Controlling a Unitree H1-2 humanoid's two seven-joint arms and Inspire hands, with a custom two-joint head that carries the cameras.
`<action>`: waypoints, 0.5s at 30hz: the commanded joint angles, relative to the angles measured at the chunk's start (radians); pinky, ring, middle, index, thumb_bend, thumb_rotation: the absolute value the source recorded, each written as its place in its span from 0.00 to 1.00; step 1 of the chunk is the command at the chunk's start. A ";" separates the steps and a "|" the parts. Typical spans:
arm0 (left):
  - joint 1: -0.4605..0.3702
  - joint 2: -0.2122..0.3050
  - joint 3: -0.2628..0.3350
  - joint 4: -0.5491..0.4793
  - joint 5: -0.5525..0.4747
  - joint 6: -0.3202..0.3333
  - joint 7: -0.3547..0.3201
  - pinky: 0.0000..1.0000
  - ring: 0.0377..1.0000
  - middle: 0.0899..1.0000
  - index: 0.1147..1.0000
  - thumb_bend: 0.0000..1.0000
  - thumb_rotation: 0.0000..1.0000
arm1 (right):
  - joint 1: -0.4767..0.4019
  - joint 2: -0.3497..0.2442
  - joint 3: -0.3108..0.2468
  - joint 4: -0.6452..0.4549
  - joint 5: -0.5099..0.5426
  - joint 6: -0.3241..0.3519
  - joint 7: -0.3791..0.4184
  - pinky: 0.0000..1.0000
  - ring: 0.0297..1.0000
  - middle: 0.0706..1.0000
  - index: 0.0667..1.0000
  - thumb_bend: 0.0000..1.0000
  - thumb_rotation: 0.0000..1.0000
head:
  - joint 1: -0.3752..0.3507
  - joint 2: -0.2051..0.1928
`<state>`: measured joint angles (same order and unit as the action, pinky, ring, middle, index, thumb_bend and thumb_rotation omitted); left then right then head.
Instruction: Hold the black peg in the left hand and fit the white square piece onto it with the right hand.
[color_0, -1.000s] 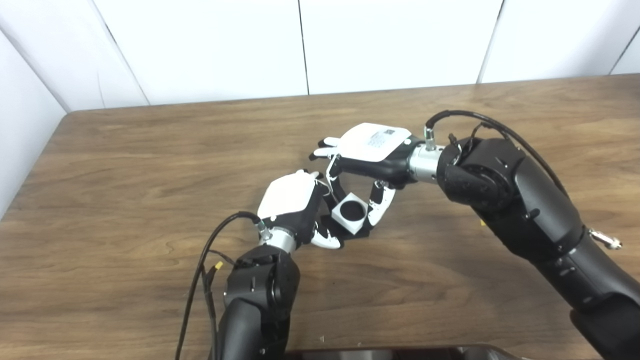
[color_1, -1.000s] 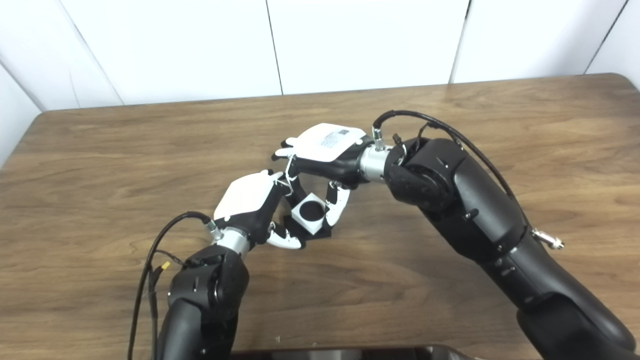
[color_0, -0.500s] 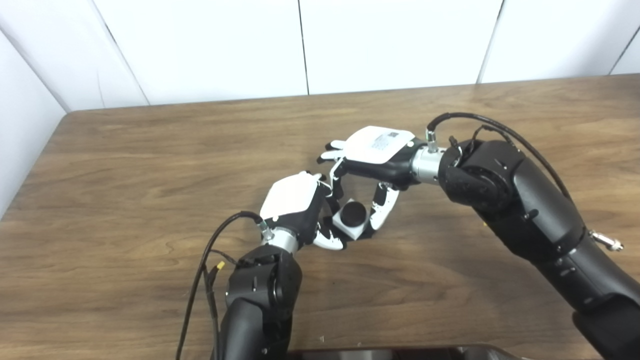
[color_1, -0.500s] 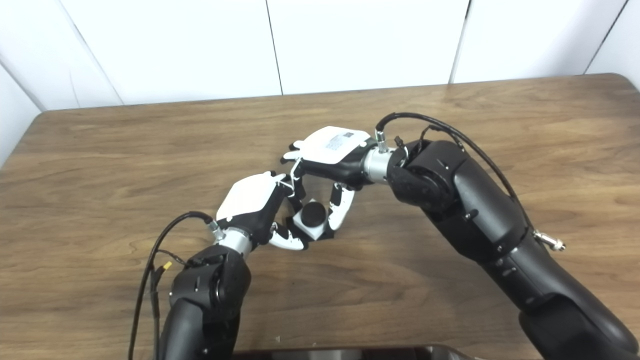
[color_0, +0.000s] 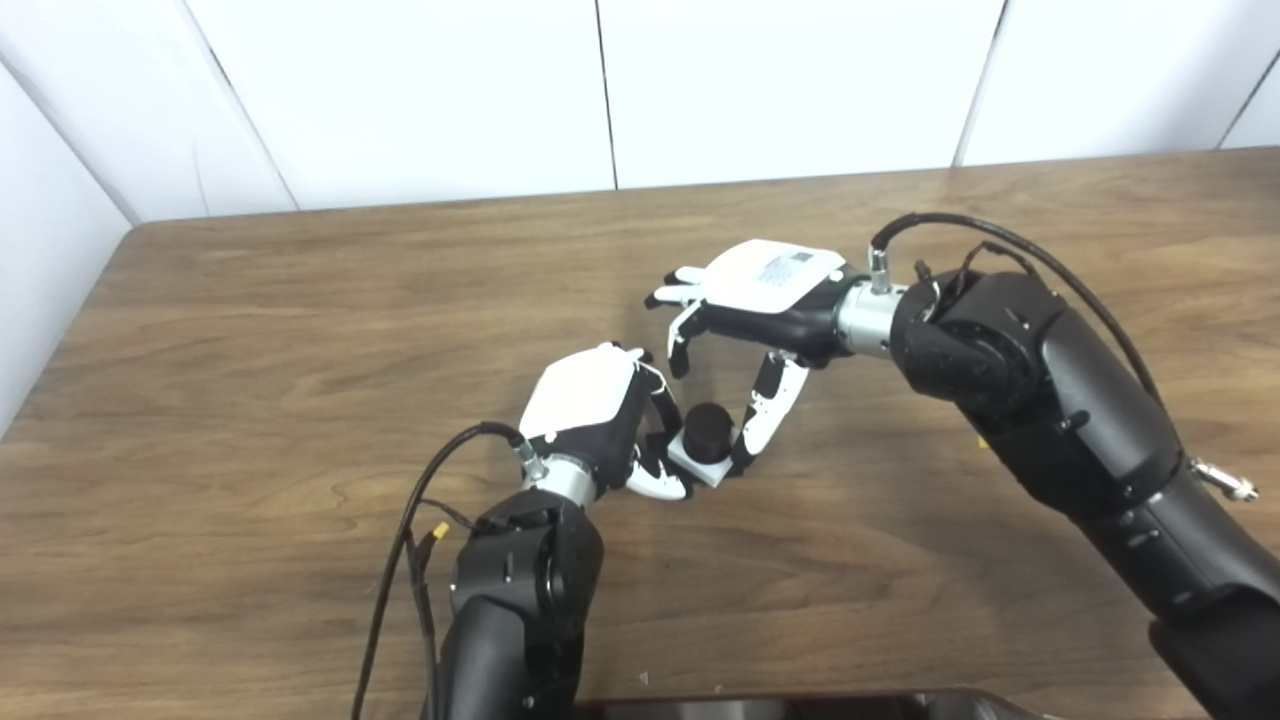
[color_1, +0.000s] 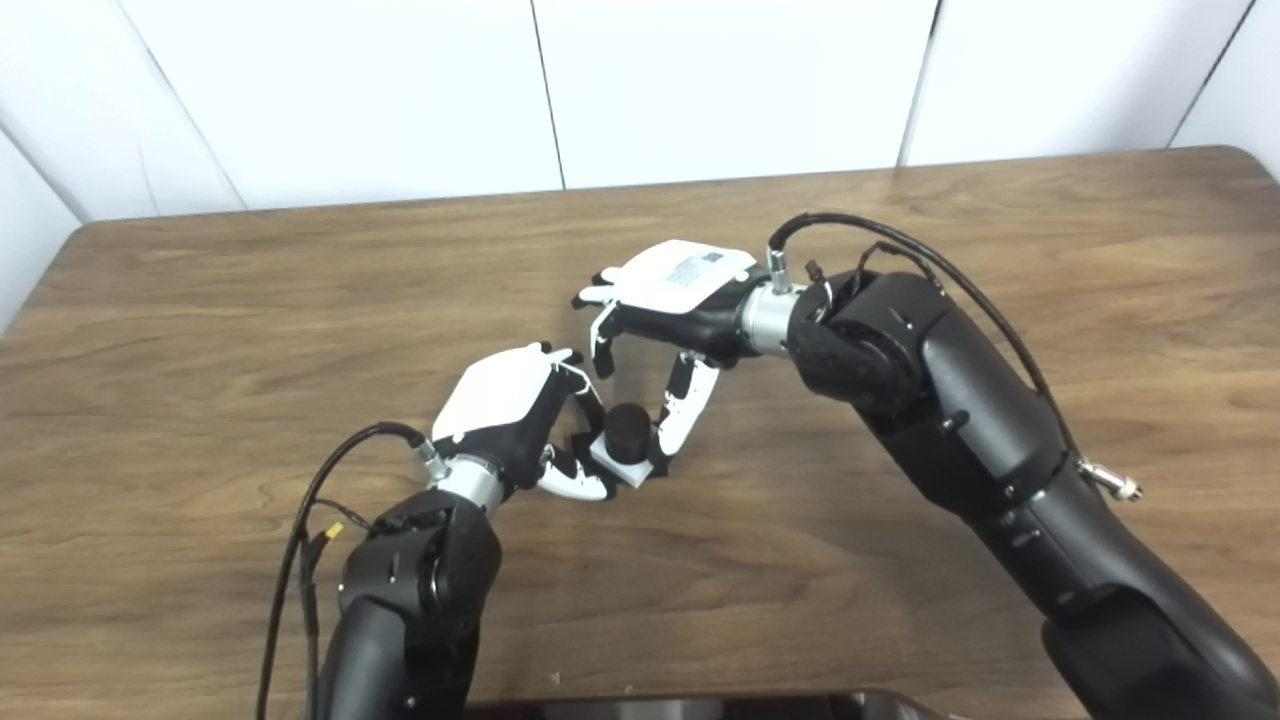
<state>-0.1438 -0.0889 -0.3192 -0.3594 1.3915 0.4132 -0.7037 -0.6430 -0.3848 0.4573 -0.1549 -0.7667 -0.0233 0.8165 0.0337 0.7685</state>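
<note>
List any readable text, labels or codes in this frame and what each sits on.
Nothing is legible.
Printed label on the back of the right hand: grey lines and a code-like patch, too blurred to read.
Left hand, black peg, white square piece, table: no markings seen.

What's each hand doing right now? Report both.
Left hand: shut on the peg.
Right hand: open, thumb beside the white piece, which sits on the peg.

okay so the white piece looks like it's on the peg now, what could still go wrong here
The right hand looks open, with one finger beside the white square piece; pulling away could drag the piece off the black peg. The left hand grips low, mostly hidden; if it loosens, the assembly could tip onto the table.
</note>
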 joint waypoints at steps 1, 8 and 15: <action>-0.026 -0.001 -0.001 -0.023 0.022 -0.009 0.017 1.00 1.00 0.93 0.42 0.52 0.07 | -0.030 -0.020 -0.038 -0.016 0.020 0.008 -0.031 0.94 1.00 0.97 0.67 1.00 0.39 | 0.002 -0.003; -0.024 0.003 0.001 -0.025 0.030 -0.010 0.012 1.00 1.00 0.92 0.42 0.52 0.07 | -0.009 -0.047 -0.078 -0.015 0.029 0.003 -0.050 0.94 1.00 0.97 0.67 1.00 0.41 | 0.003 -0.004; -0.025 0.005 0.011 -0.029 0.032 -0.008 -0.001 1.00 1.00 0.92 0.48 0.70 0.09 | -0.001 -0.075 -0.083 -0.014 0.034 0.005 -0.048 0.93 1.00 0.98 0.68 1.00 0.41 | 0.000 -0.004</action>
<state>-0.1438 -0.0885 -0.3149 -0.3609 1.4064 0.4126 -0.7083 -0.6053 -0.4462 0.3956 -0.1550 -0.7410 -0.0168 0.7935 0.0322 0.7639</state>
